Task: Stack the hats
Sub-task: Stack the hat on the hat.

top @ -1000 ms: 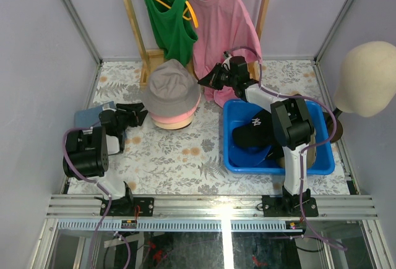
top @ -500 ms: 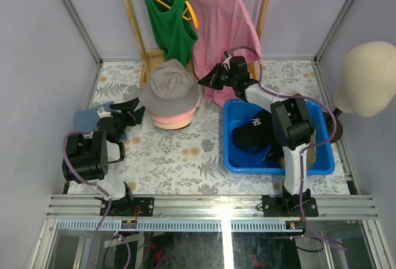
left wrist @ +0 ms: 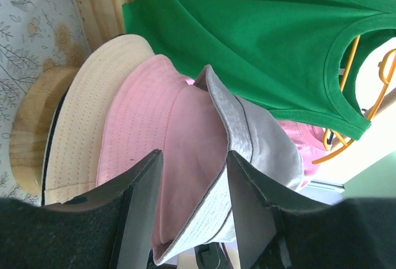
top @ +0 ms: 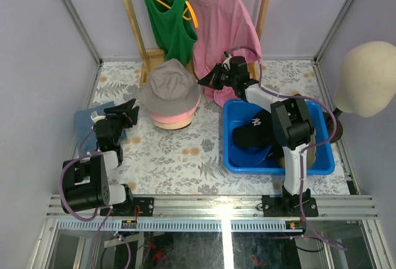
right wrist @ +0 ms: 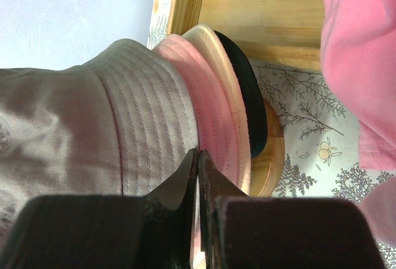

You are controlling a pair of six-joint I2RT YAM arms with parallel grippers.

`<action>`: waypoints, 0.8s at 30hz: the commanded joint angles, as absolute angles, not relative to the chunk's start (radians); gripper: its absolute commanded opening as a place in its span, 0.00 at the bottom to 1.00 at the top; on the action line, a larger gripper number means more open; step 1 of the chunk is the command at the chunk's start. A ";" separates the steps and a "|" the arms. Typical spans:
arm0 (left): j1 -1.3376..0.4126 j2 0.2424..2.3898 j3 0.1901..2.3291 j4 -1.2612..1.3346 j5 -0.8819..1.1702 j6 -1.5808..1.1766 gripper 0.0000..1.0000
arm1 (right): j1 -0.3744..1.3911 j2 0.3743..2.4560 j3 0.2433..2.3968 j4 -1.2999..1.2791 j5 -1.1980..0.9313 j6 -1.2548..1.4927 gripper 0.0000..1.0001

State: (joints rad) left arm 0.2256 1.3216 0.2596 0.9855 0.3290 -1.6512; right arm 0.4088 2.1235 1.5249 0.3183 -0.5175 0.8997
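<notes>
Blue cloth lies furthest left: a folded piece (top: 85,120) flat on the flowered table (top: 179,157), just to the outer side of the left claw (top: 130,111) and partly under its arm. The left claw hangs off the table with its two fingers (left wrist: 145,207) held well apart and nothing between them.

Straight ahead of it, to its right in the top view, is the stack (top: 170,96). In the left wrist view (left wrist: 190,157) the claw's gap faces the brims edge-on. From its left finger across to its right come a thin black hat (left wrist: 53,136), a beige bucket hat (left wrist: 90,117), a pink bucket hat (left wrist: 154,127) and a grey-taupe bucket hat (left wrist: 247,139). The stack rests on a wooden disc (left wrist: 28,127). A green shirt (left wrist: 247,34) hangs beyond the stack.

The right claw (top: 202,81) is on the other side of the stack, at the rim, with a pink shirt (top: 219,28) behind it. Its fingers (right wrist: 185,182) are pressed together. In the right wrist view (right wrist: 198,157) their tips sit right at the edge of the grey-taupe brim where it meets the pink one. I cannot tell whether any cloth is nipped between them. From those tips the grey-taupe crown spreads to one side, and the pink, beige and black brims and the disc run to the other.

Behind the right claw, back along its arm, is a blue bin (top: 272,169) with a black cap (top: 250,132) bearing a white logo inside. A cream mannequin head (top: 368,77) stands furthest right.
</notes>
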 commanded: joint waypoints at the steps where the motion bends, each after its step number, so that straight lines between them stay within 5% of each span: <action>1: 0.234 1.305 0.241 0.921 0.289 -1.640 0.45 | 0.399 2.078 1.561 0.325 -0.522 0.883 0.00; 11: 0.234 1.369 0.279 1.179 0.293 -1.640 0.63 | 0.399 2.075 1.553 0.331 -0.522 0.886 0.00; 24: 0.196 1.505 0.365 1.344 0.355 -1.642 0.66 | 0.400 2.075 1.555 0.342 -0.521 0.894 0.00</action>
